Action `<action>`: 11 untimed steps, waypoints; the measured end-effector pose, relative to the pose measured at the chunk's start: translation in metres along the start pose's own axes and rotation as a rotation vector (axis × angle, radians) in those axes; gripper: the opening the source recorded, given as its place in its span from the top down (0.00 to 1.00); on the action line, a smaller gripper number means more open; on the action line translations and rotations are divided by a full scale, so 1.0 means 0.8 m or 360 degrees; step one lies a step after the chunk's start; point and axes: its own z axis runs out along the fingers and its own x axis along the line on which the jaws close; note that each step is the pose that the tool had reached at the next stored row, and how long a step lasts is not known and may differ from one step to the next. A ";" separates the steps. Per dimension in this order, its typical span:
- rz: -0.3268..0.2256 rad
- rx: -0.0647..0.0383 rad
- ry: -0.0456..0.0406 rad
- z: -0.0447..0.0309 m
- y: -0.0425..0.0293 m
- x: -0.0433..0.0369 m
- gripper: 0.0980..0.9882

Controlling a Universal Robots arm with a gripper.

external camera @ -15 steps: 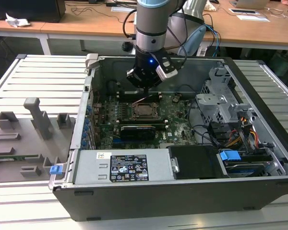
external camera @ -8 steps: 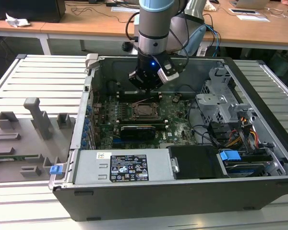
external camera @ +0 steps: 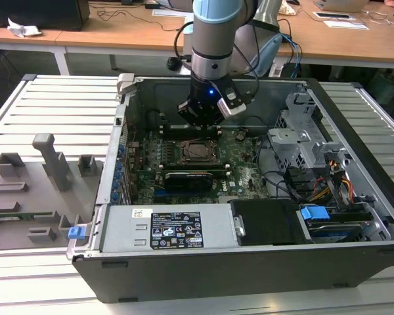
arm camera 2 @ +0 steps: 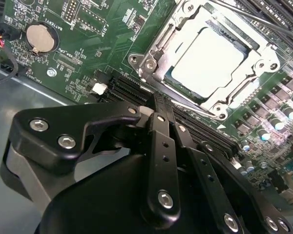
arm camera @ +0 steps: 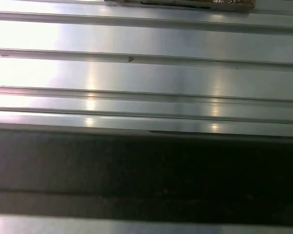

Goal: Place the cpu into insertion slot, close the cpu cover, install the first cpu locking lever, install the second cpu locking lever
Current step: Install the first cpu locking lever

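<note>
Hanging from the arm inside the open computer case [external camera: 354,249], the tool [external camera: 198,115] sits low over the green motherboard [external camera: 240,164], just above the far edge of the insertion slot [external camera: 198,151] as the exterior view shows it. In the second wrist view the tool [arm camera 2: 156,109] looks clenched with nothing between its black fingers [arm camera 2: 161,146], though its tips are partly masked by its own linkage, so this is hard to confirm. The cpu [arm camera 2: 212,63] lies flat in the insertion slot [arm camera 2: 156,46], its pale metal top showing through the cut-out of the cpu cover [arm camera 2: 256,61], which lies down around it. A thin locking lever [arm camera 2: 195,108] runs along the socket edge nearest the tool; whether it is latched cannot be made out. Room is tight: the case walls rise on every side, a long black card [external camera: 194,178] lies just beyond the socket toward the power supply [external camera: 177,230], and a metal drive cage [external camera: 302,141] with loose cables stands on the exterior view's right. A coin battery [arm camera 2: 40,38] sits well apart from the socket. The ribbed metal counter [external camera: 59,111] surrounds the case, with grey fixtures [external camera: 52,164] on the exterior view's left; in the first wrist view its ribs [arm camera: 146,78] meet a dark, indistinct band.
</note>
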 end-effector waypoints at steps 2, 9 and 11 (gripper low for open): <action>0.0000 0.0000 0.0000 0.0019 -0.0001 0.000 0.99; 0.0000 0.0005 0.0000 0.0075 -0.0004 -0.001 0.99; 0.0000 0.0008 0.0001 0.0088 -0.0007 -0.001 0.99</action>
